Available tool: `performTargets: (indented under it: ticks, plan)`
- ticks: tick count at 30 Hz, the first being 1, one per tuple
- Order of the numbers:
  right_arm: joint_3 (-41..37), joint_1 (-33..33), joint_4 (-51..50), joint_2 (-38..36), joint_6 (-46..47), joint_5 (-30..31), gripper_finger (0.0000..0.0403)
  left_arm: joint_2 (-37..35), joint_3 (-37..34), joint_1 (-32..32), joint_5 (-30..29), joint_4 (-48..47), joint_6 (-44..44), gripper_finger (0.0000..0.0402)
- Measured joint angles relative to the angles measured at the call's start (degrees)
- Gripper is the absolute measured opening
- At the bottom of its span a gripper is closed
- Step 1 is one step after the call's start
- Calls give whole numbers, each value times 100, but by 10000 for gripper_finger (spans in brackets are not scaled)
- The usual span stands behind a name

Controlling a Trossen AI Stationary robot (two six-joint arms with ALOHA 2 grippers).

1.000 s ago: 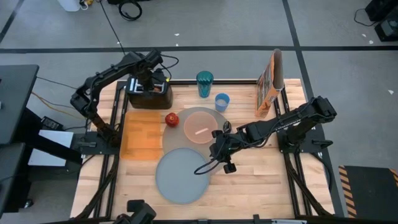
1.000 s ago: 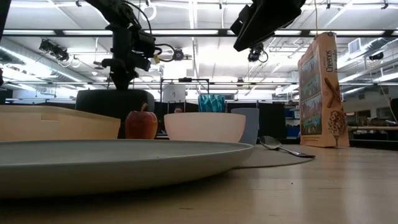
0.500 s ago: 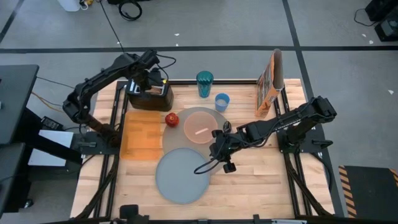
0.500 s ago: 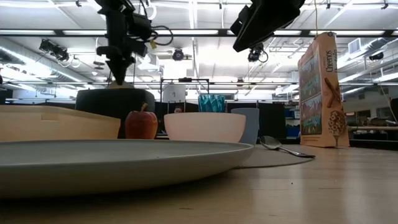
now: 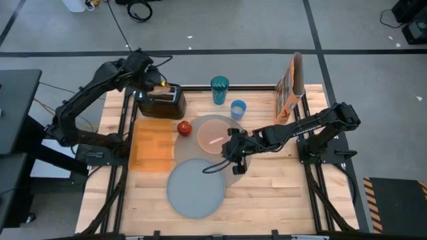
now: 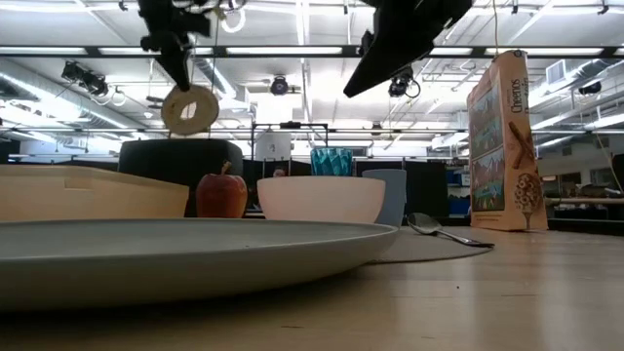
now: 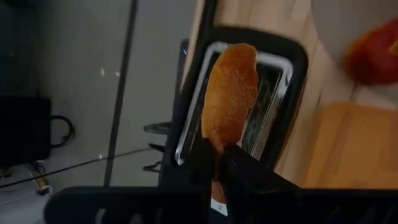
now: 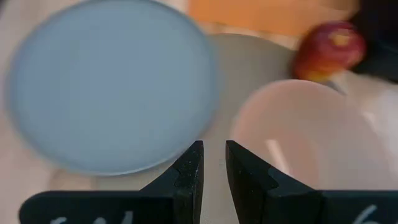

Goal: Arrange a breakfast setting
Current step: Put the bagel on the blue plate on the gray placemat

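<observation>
My left gripper (image 6: 182,82) is shut on a bagel half (image 6: 190,109), which hangs above the black toaster (image 5: 163,103) at the table's far left. My right gripper (image 5: 233,148) hovers over the grey mat (image 5: 190,148), just right of the pink bowl (image 5: 213,138); its fingers (image 8: 188,174) stand slightly apart with nothing between them. The grey plate (image 5: 195,188) lies at the near side, overlapping the mat. The red apple (image 5: 185,127) sits left of the bowl. The light-blue cup (image 5: 238,109) and orange cereal box (image 5: 288,90) stand farther back. A spoon (image 6: 444,233) lies on the mat. My left gripper pinches the bagel half between its two fingers, one on each flat face, at the rim (image 7: 217,140). The fingers come slanting down from above. The bagel hangs on edge below them, lifted clear of the toaster's slot (image 7: 261,106).
An orange tray lies left of the mat. A teal glass (image 5: 219,89) stands at the far edge beside the cup. Bare wood shows at the near right (image 5: 280,187). A black cable (image 5: 215,167) dangles from my right arm over the plate.
My left gripper has risen from the toaster and drawn back toward the table's far left corner, pulling the bagel half up out of the slot until it hangs clear. My right gripper has swung a little toward the bowl and the far edge.
</observation>
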Motion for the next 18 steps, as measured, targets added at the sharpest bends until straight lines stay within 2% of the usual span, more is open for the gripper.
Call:
performTargets:
  ticks: [4,13,18]
  plan:
    - [0,-130,24,-1,7,215,75,-397,0,-228,216,35,-423,24]
    - [2,-304,200,1,51,200,75,-981,2,-1086,1718,191,-1729,24]
    - [2,-315,203,1,174,198,75,-1025,3,-1859,1941,201,-2368,24]
